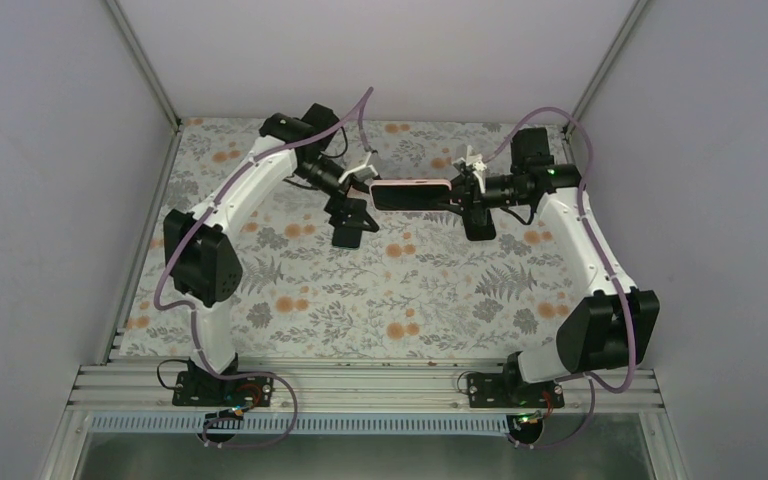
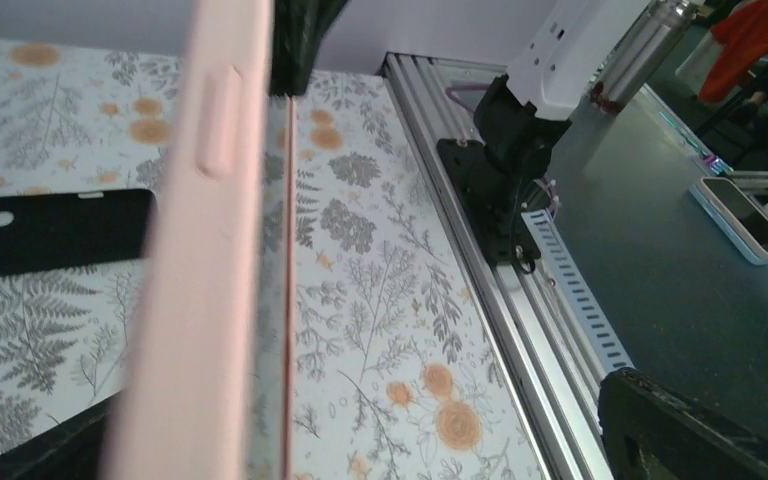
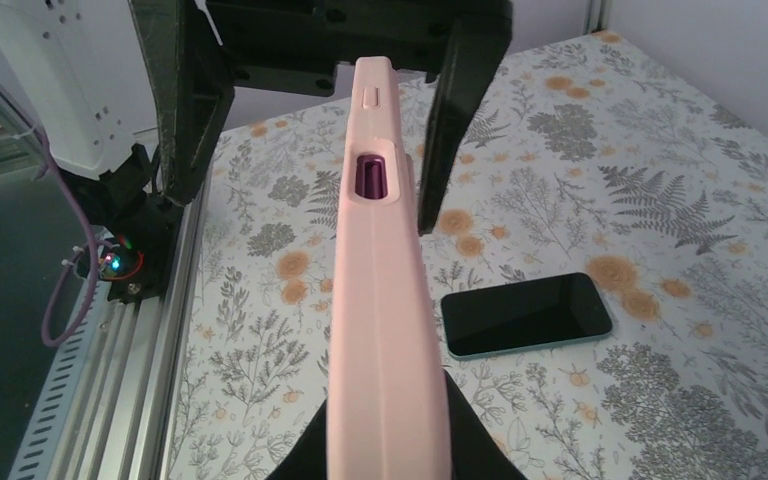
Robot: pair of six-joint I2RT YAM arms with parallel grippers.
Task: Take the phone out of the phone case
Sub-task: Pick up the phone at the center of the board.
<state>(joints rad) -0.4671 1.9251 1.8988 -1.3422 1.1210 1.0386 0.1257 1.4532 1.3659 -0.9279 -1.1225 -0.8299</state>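
A pink phone case [image 1: 412, 195] with the phone in it is held edge-up above the floral table between both grippers. My right gripper [image 1: 463, 192] is shut on its right end; in the right wrist view [image 3: 385, 440] its black fingers [image 3: 475, 440] press both faces of the case [image 3: 380, 330]. A purple button [image 3: 370, 178] shows through a cutout. My left gripper [image 1: 363, 190] straddles the left end with its jaws wide apart. In the left wrist view [image 2: 360, 440] the case [image 2: 200, 300] stands near the left finger, and the right finger [image 2: 690, 430] is far off.
A black-screened phone with a teal edge [image 3: 525, 315] lies flat on the table [image 1: 410, 300] below the held case. An empty black case [image 2: 50, 230] also lies there. The aluminium rail [image 2: 520, 300] runs along the near edge, with the arm bases on it.
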